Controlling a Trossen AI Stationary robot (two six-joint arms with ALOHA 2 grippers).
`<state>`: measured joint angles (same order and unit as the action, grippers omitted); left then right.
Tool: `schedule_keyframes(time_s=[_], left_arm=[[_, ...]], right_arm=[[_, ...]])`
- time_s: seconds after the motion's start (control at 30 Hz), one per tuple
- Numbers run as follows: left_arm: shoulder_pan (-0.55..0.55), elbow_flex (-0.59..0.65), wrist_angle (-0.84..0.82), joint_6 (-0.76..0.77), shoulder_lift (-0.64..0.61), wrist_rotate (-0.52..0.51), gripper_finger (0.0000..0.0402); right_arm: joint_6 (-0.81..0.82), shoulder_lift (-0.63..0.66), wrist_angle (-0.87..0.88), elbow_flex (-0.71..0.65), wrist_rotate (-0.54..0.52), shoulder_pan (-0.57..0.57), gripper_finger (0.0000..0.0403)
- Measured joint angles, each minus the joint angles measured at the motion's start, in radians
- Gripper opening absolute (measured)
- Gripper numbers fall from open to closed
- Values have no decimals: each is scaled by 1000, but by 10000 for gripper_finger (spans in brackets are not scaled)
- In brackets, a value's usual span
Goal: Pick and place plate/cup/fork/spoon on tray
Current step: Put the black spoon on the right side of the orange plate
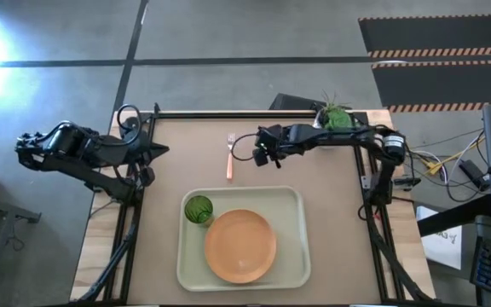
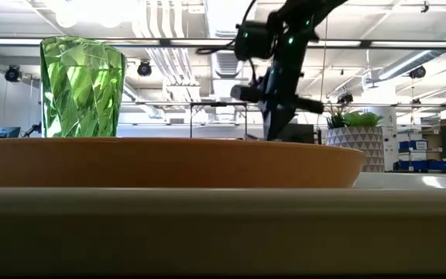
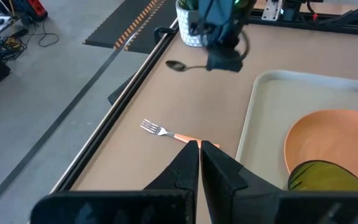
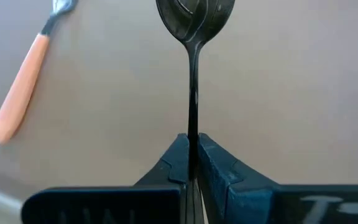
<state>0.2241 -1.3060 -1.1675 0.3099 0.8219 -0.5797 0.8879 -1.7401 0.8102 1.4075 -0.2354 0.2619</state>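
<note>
The dark spoon (image 4: 194,37) is in my right gripper (image 4: 192,138), which is shut on it above the table's far middle (image 1: 267,155). The orange-handled fork (image 1: 229,159) lies flat on the table just left of that gripper. The orange plate (image 1: 240,246) and the green cup (image 1: 199,209) stand on the pale tray (image 1: 295,203) near the front edge. My left gripper (image 3: 200,147) is shut on nothing and waits at the table's left edge (image 1: 154,153). My right gripper pinches the spoon's thin handle (image 4: 192,127) between its two fingertips. The fingers slant down from the table's far right. The handle runs on ahead of them to the bowl (image 3: 175,65), which points toward the table's far edge. The spoon is lifted clear of the table.
A white pot with a green plant (image 1: 336,116) stands at the far right corner, behind my right arm. Bare tabletop (image 1: 177,162) lies between the fork and the left arm. The tray has free room right of the plate (image 1: 288,247).
</note>
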Motion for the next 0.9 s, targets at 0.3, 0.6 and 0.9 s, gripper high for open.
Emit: schedule_keyframes(time_s=[0.3, 0.6, 0.9], left_arm=[[0, 0, 0, -1, 0, 0, 0], [0, 1, 0, -2, 0, 0, 0], [0, 2, 0, -3, 0, 0, 0]], right_arm=[[234, 111, 169, 0, -58, -196, 9], [622, 134, 311, -2, -133, -452, 9], [1058, 52, 331, -2, -130, -684, 9]])
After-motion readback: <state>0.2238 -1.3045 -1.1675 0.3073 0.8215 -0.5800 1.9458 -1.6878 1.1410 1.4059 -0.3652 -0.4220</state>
